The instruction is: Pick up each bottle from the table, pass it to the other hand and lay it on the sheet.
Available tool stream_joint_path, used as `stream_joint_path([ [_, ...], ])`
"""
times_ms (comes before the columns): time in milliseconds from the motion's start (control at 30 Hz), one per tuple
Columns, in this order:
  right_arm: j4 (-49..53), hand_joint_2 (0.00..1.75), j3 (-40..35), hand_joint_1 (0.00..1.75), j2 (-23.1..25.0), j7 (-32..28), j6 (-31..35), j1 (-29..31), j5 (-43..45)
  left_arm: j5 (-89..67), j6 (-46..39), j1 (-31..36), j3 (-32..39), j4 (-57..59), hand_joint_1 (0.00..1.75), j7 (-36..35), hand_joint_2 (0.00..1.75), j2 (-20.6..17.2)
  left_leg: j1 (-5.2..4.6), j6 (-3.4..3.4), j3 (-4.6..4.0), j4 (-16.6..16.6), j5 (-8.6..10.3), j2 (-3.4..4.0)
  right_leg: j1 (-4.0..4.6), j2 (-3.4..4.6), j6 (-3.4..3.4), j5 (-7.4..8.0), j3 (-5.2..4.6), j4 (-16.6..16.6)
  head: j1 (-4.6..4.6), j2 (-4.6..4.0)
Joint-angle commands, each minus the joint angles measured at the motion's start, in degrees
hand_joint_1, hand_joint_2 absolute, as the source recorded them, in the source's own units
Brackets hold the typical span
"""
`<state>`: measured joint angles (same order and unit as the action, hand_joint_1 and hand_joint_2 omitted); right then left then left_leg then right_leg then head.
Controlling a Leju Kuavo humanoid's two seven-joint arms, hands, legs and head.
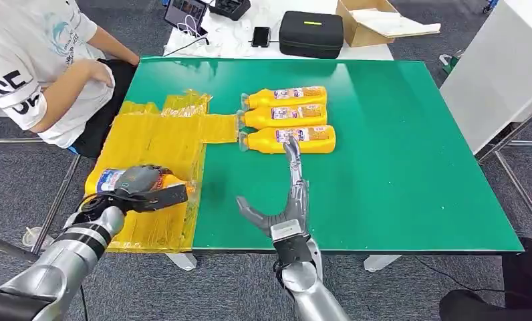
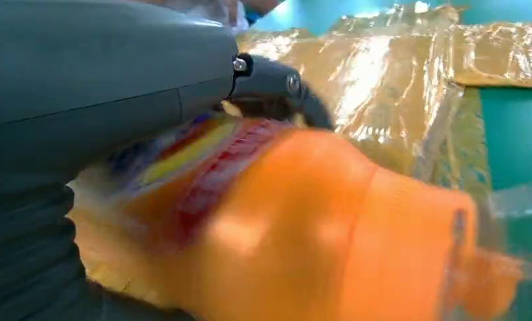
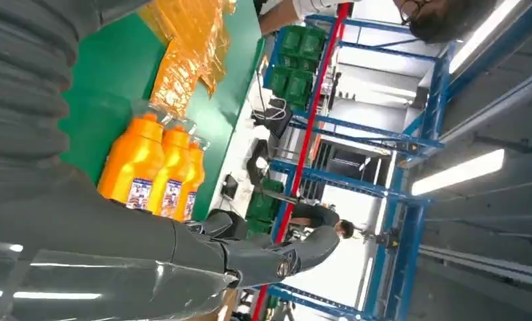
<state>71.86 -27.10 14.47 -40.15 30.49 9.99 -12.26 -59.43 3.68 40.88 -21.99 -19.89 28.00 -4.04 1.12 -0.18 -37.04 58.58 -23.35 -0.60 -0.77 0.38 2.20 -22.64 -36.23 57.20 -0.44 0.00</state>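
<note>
The left hand (image 1: 141, 187) holds a bottle (image 1: 109, 179) over the yellow sheet (image 1: 160, 144) (right hand (image 1: 287, 207) wide, holding nothing), so it should lay it down next.

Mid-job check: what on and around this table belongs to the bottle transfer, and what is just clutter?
Job: held bottle in left hand; three bottles on table; yellow sheet; right hand.
Clutter: black case, cardboard box, phone, tablet.

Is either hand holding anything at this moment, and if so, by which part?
The left hand grips an orange bottle around its labelled body, over the yellow sheet. The right hand holds nothing, its fingers spread above the green table.
</note>
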Motion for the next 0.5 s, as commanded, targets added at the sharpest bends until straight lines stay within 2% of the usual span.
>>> stream_joint_path([
  [33, -5.55, 1.75, 0.43, 0.0, 0.05, 0.15, -0.62, 2.76, 0.25, 5.13, 8.56, 0.73, 4.58, 2.77, 0.0, 3.01, 0.0, -0.7, 0.01, 0.06, 0.33, -0.04, -0.1, 0.2, 0.05, 0.12, -0.09, -0.03, 0.28, -0.07, 0.0, 0.0],
  [133, -5.65, 1.75, 0.45, 0.0, -0.03, 0.15, -0.77, 2.85, 0.72, 6.47, 10.7, 0.72, 5.14, 2.42, 0.0, 3.64, 0.0, -1.07, 0.01, 0.03, 0.16, -0.03, -0.03, 0.09, 0.03, 0.05, -0.05, 0.01, 0.14, -0.05, 0.0, 0.0],
  [367, -6.51, 1.75, 0.35, 0.0, -0.08, 0.15, -0.7, 3.08, 0.82, 12.04, 15.58, 0.19, 8.5, 1.91, 0.0, 6.33, 0.0, -1.6, 0.01, 0.07, 0.5, -0.09, -0.09, 0.21, 0.06, 0.11, -0.11, -0.02, 0.45, -0.11, 0.0, 0.0],
  [500, -6.53, 1.75, 0.28, 0.0, -0.11, 0.15, -0.72, 3.03, 0.85, 13.56, 15.42, -0.28, 9.74, 1.48, 0.0, 7.11, 0.0, -1.38, -0.01, 0.04, 0.38, -0.07, -0.05, 0.12, 0.01, 0.07, -0.05, -0.01, 0.35, -0.07, -0.02, 0.0],
])
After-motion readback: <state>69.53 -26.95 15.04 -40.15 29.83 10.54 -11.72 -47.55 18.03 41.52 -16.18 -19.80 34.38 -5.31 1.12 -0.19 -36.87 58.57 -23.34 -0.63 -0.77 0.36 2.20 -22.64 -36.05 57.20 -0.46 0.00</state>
